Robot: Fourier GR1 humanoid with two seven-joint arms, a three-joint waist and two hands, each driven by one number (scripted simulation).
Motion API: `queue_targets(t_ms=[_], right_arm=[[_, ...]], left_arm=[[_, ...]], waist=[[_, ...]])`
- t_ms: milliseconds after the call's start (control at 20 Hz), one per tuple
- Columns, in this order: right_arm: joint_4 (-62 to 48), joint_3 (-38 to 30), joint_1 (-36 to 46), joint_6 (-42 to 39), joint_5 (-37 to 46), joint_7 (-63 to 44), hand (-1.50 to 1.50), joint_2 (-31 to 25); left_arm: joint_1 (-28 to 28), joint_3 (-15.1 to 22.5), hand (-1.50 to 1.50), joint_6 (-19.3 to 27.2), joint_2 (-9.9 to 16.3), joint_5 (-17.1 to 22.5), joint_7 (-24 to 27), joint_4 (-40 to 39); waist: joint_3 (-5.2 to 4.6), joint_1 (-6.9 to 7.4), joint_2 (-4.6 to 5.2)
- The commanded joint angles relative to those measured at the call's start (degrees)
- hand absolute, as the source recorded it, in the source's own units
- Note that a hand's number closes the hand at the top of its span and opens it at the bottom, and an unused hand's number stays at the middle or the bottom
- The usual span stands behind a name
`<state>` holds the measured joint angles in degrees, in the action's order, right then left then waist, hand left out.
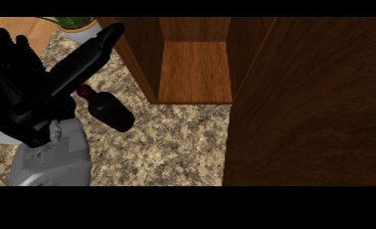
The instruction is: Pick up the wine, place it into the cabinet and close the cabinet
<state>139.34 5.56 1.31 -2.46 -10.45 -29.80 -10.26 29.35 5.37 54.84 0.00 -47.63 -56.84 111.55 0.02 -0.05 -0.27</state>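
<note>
Filling the lower left of the frame, a grey forearm rises from the bottom edge and ends in the black left hand. Its fingers are spread apart, one stretching up and to the right and others pointing up at the left edge of the frame, with nothing held between them. Just below and right of those fingers lies the wine bottle, dark, on its side on the speckled counter, neck pointing up-left and slipping under the hand's edge; whether the hand touches it cannot be told. Right of the bottle, at upper centre, stands the open cabinet, its wooden shelf bare and lit. A dark wooden door panel covers the right side of the frame. At the upper left corner sits a potted plant in a pale pot.
</note>
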Motion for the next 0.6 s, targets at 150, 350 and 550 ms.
queue_targets(t_ms=[150,350,550], right_arm=[[7.05,-0.64,-6.04,-1.98,-2.73,1.17,-1.50,1.34],[8.05,1.60,-2.60,0.44,0.82,-1.87,-1.50,2.13],[8.54,-2.85,1.13,-0.59,-5.53,-6.31,-1.50,-0.44]], left_arm=[[-8.30,-1.30,-1.50,1.07,0.71,3.66,2.29,4.24],[-10.87,-0.43,-1.50,1.04,0.01,3.82,-0.57,6.87],[-13.56,-2.80,-1.50,3.45,3.20,14.81,6.46,4.80]], waist=[[-0.01,-0.29,0.15],[-0.04,-0.20,0.12],[-0.11,-0.40,0.27]])
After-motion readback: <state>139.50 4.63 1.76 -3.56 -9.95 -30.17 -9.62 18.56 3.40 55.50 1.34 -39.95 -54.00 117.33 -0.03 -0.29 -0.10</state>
